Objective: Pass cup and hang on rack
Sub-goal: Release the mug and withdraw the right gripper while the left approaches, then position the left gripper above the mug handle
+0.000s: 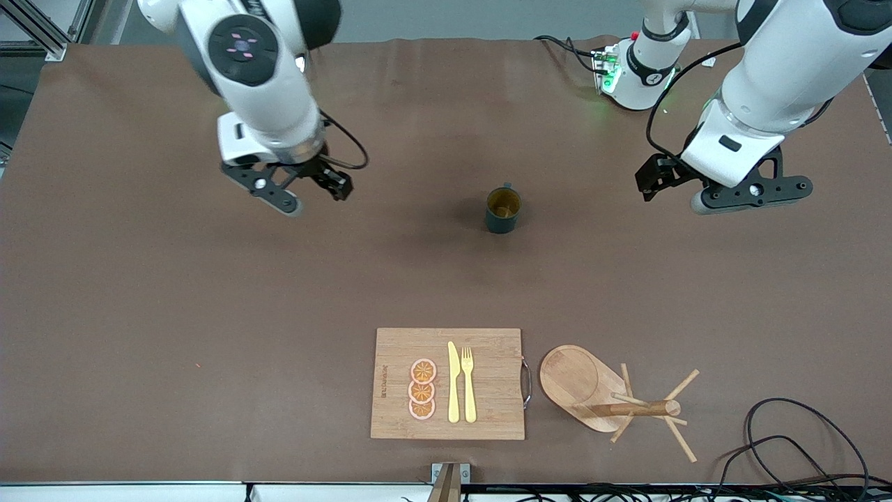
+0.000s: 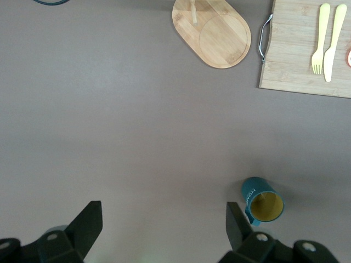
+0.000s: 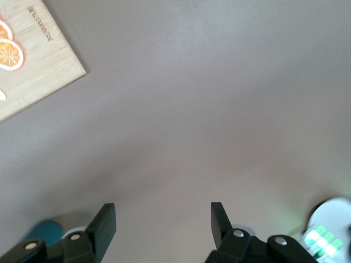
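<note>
The cup (image 1: 502, 209) stands upright on the counter (image 1: 139, 314) between the two claws, untouched. The right claw (image 1: 306, 192) and left claw (image 1: 697, 192) both hang wide and empty; neither is clearly nearer. The rack (image 1: 606, 397) waits well apart.

A rectangular bamboo cutting board (image 1: 488, 362) with a thin metal handle (image 1: 527, 382) on one short edge lies flat on the brown table covering (image 1: 174, 314), well apart from any fingers. On it, three orange citrus slices (image 1: 422, 390) sit in an overlapping row beside a pale yellow plastic knife (image 1: 453, 382) and matching fork (image 1: 468, 384). Black cables (image 1: 794, 446) loop at the table's near edge.
</note>
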You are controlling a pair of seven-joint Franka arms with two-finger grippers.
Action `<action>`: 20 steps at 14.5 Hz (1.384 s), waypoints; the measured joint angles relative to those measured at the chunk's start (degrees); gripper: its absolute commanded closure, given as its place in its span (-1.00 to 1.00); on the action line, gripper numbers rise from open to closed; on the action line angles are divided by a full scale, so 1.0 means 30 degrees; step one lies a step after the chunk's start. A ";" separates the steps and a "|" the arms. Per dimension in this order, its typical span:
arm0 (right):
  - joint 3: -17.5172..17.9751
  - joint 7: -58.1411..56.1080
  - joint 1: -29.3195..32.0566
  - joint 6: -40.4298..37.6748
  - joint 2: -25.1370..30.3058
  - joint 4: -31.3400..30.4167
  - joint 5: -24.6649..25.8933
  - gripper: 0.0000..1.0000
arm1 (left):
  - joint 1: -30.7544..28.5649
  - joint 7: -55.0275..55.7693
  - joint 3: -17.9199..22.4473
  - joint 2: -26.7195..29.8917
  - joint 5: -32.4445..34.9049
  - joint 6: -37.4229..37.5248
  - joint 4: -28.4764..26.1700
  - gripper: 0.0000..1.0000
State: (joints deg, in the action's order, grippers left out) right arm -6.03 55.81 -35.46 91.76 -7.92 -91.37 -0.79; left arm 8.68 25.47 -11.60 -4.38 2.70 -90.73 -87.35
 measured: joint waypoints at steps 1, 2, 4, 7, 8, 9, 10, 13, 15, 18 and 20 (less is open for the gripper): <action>-0.0001 -0.1570 0.0545 0.0008 0.0425 -0.0369 0.0032 -0.59 | 0.0008 0.0000 -0.0019 0.0024 0.0000 0.0163 0.0000 -0.99; -0.0001 -0.3136 0.1151 0.0014 0.0752 -0.0621 0.0063 -0.59 | 0.0020 0.0000 -0.0053 0.0034 0.0000 0.0371 0.0000 -0.99; -0.0016 -0.6570 0.2621 0.0021 0.1276 -0.0930 0.0108 -0.60 | 0.0056 0.0001 -0.0104 0.0039 0.0000 0.0457 0.0007 -0.99; -0.0032 -1.1219 0.4682 0.0015 0.1634 -0.1080 0.0324 -0.60 | 0.0214 0.0001 -0.0165 0.0037 0.0000 0.0428 0.0025 -0.99; -0.0033 -1.2587 0.5200 0.0016 0.1667 -0.1106 0.0511 -0.60 | 0.0352 0.0001 -0.0247 0.0027 0.0014 0.0330 0.0008 -0.99; -0.0027 -1.3746 0.5609 0.0017 0.1677 -0.1131 0.0706 -0.60 | 0.0598 0.0006 -0.0358 -0.0009 0.0180 0.0149 -0.0051 -0.99; -0.0018 -1.4810 0.5966 0.0032 0.1678 -0.1166 0.0790 -0.60 | 0.1004 0.0166 -0.0482 -0.0094 0.0573 -0.0209 -0.0197 -0.99; -0.0014 -1.7412 0.6935 0.0301 0.1683 -0.1407 0.0895 -0.60 | 0.3165 0.2464 -0.0858 -0.0498 0.2625 -0.2030 -0.1273 -0.99; -0.0003 -1.8664 0.7435 0.0918 0.1798 -0.1837 0.0990 -0.60 | 0.5043 0.4736 -0.1055 -0.0779 0.4113 -0.2778 -0.2184 -0.99; 0.0001 -2.0722 0.8388 0.2551 0.2560 -0.3527 0.1111 -0.60 | 0.7948 0.8902 -0.1208 -0.1086 0.6154 -0.3907 -0.3932 -0.99; 0.0000 -2.1531 0.8877 0.2864 0.2946 -0.4197 0.1117 -0.61 | 0.9634 1.1337 -0.1246 -0.1213 0.7701 -0.4899 -0.5468 -0.99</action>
State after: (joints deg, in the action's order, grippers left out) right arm -6.03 -8.79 -8.83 100.35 0.92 -103.96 2.56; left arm 37.58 59.49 -15.34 -8.01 25.80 -105.43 -103.76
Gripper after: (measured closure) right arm 0.198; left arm 0.000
